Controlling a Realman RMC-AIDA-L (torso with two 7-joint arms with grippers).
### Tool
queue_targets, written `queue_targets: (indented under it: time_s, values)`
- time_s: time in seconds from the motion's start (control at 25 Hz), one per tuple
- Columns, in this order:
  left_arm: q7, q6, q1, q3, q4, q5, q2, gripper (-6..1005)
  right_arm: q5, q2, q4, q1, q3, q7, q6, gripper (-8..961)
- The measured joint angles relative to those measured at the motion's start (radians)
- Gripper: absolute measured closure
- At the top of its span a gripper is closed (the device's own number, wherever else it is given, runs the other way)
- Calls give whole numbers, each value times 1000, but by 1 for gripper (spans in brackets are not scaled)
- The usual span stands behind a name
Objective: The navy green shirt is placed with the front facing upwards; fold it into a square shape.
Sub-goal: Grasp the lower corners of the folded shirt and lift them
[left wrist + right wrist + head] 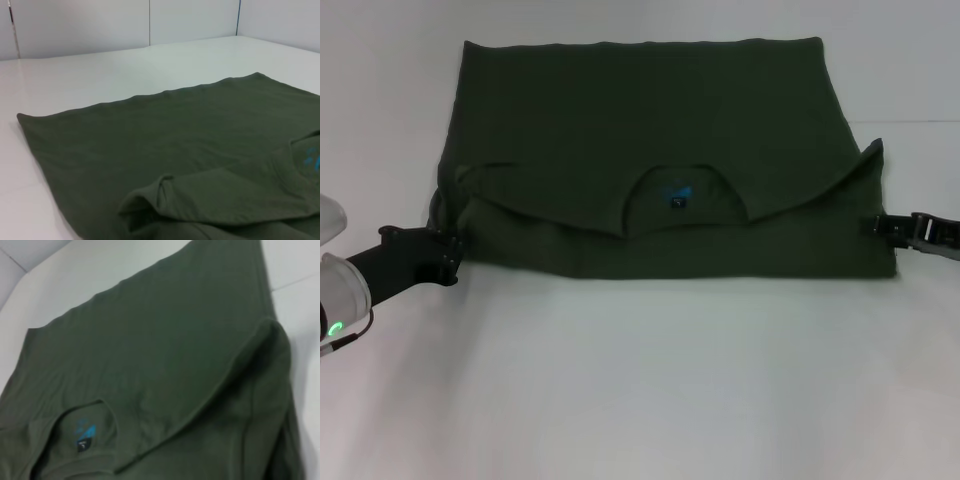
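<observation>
No lettering can be read in any view. The only marking is a small dark label with bright blue print (677,197) inside the round neck opening of the dark olive-green cotton shirt (640,120), at the centre of the head view; its characters are too small to make out. The same blue print appears at the lower left of the right wrist view (85,432) and at the right edge of the left wrist view (311,160), again illegible.
</observation>
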Motion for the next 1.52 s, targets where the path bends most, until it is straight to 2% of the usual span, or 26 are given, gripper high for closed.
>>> queue_targets:
  time_s: [0.2,0.56,0.84,1.24,1.52]
  values:
    - [0,0,3,0,0,0,-1,967,0,-2,4,-13,-1,-5,0,307]
    - [0,0,4,0,0,0,-2,967,0,17,5,-12,-16,-15,-9,337]
    - [0,0,5,0,0,0,-1,966,10,20,-1,-13,-20,-16,-14,361]
    - [-13,1,7,0,0,0,-3,965,19,17,-5,-19,-25,-29,-21,600]
    - [-68,41,21,3,28,5,-1,966,34,15,-5,-32,-16,-62,-40,847]
